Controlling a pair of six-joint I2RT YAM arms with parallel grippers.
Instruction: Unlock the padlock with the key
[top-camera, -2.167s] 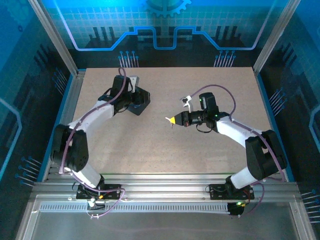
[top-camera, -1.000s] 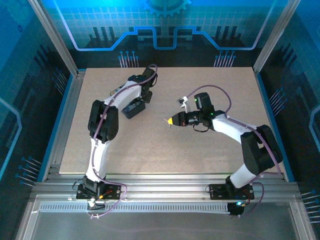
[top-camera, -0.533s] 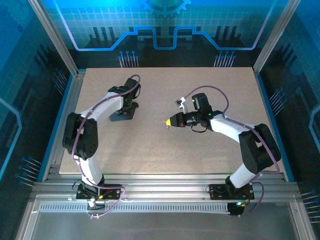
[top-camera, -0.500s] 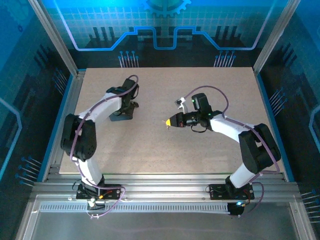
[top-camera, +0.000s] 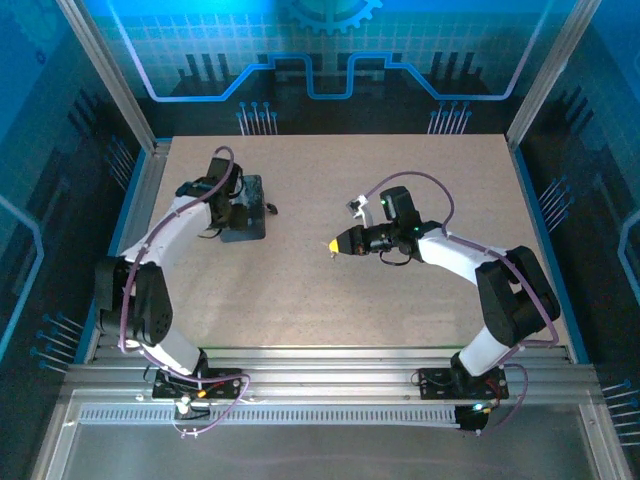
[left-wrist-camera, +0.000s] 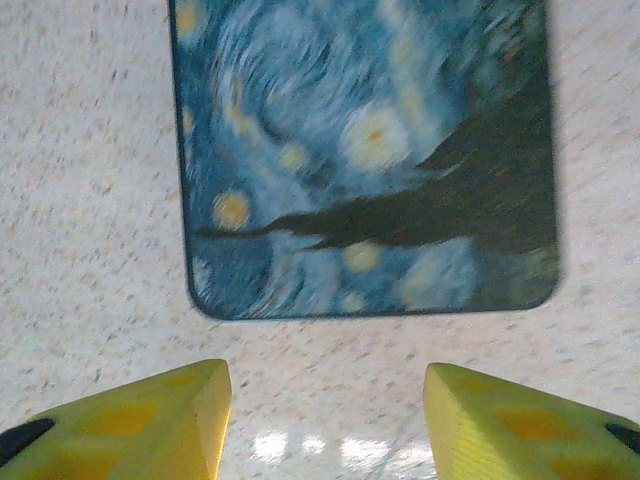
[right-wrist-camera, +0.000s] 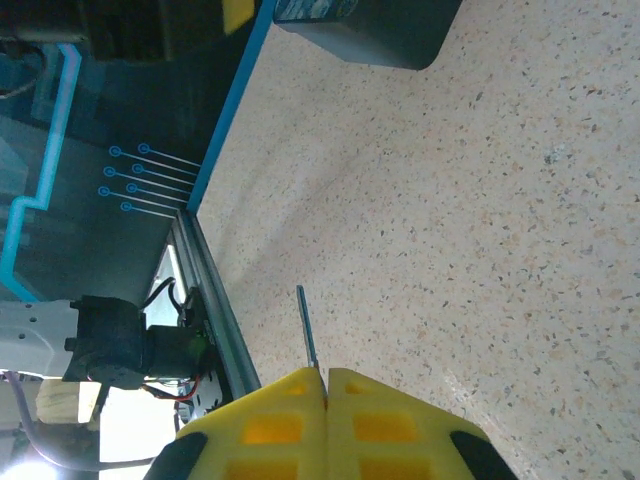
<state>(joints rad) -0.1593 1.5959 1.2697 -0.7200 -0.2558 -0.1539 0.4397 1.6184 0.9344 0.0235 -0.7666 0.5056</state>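
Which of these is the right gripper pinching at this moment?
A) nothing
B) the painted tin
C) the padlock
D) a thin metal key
D: in the right wrist view the right gripper is shut and the key sticks out from between its yellow tips.

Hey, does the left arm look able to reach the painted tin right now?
Probably yes: the left gripper hangs open just short of the tin, with only a strip of table between them.

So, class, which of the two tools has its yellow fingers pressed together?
The right tool, fingers shut with the thin key sticking out between them. The left tool has its fingers spread apart, nothing between, near the painted tin.
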